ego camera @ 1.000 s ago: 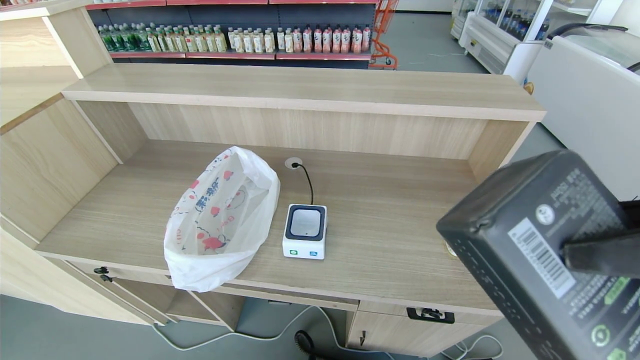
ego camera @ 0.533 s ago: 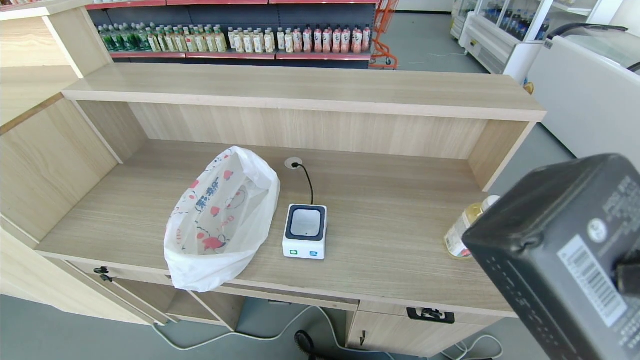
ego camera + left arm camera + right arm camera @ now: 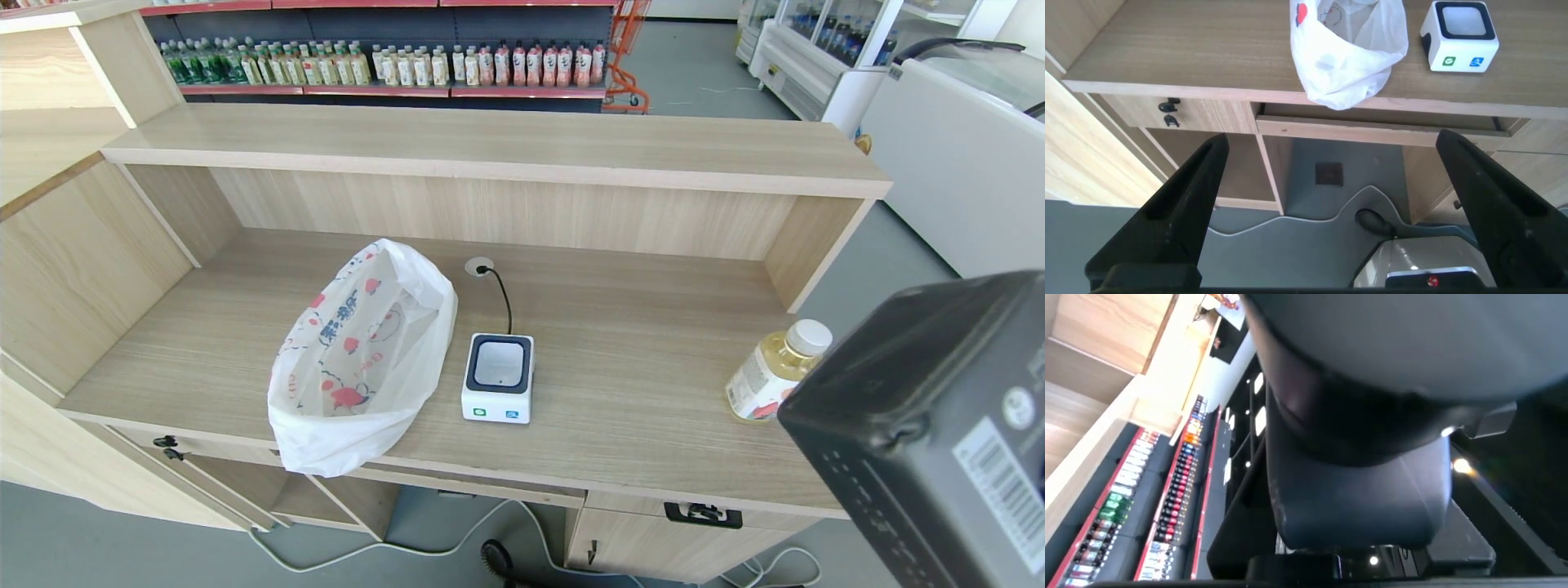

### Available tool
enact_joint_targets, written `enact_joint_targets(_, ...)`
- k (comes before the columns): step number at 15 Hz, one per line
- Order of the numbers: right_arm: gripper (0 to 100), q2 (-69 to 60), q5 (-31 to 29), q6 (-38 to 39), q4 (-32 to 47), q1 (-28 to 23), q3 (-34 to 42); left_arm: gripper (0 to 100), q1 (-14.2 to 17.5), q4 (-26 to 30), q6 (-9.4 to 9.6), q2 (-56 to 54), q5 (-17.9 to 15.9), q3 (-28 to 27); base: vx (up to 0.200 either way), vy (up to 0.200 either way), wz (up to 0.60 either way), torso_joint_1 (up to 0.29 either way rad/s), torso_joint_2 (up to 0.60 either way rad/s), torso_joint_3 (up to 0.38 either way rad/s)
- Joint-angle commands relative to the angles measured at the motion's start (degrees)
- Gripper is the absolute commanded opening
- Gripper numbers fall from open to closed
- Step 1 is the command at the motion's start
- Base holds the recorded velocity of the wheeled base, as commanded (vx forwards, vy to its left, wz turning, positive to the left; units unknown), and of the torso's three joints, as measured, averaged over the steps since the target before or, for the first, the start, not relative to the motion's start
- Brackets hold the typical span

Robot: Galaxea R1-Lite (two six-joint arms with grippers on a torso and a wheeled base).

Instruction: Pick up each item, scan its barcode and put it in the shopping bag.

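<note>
Two grippers differ: the left gripper [image 3: 1331, 145] hangs released, jaws wide, in front of the counter [image 3: 637, 359]. The right gripper [image 3: 1360, 433] grasps a black box [image 3: 939, 425], held aloft off the counter's right end, barcode toward the head camera. The bag [image 3: 359, 359] and scanner [image 3: 498, 377] sit just beside each other, and a bottle [image 3: 775, 371] stands upright near the box.

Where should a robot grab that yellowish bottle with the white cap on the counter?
Probably around the bottle at its round body, below the white cap, fingers level, coming from the open front edge of the counter. It stands upright with bare wood around it, and the side panel rises behind it.
</note>
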Motion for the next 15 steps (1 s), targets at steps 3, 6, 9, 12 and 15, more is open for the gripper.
enact_joint_targets(3,0,0.0,0.0,-0.5,0.0,0.4,0.2,100,0.0,0.0,-0.01,0.0,0.0,0.0,0.000,0.000,0.00,0.000,0.00,0.000)
enact_joint_targets(6,0,0.4,0.0,0.6,0.0,-0.1,-0.4,100,0.0,0.0,-0.01,0.0,0.0,0.0,0.000,0.000,0.00,0.000,0.00,0.000)
enact_joint_targets(9,0,3.7,-0.4,11.1,0.0,-5.9,-3.9,100,0.0,0.0,-0.01,0.0,0.0,0.0,0.000,0.000,0.00,0.000,0.00,0.000)
enact_joint_targets(12,0,1.7,-15.4,41.6,8.9,-21.9,-0.1,100,0.1,0.0,-0.01,0.0,0.0,0.0,0.000,0.000,0.00,0.000,0.00,0.000)
enact_joint_targets(15,0,-1.0,-20.3,60.5,15.3,-33.3,0.7,100,0.0,0.0,-0.01,0.0,0.0,0.0,0.000,0.000,0.00,0.000,0.00,0.000)
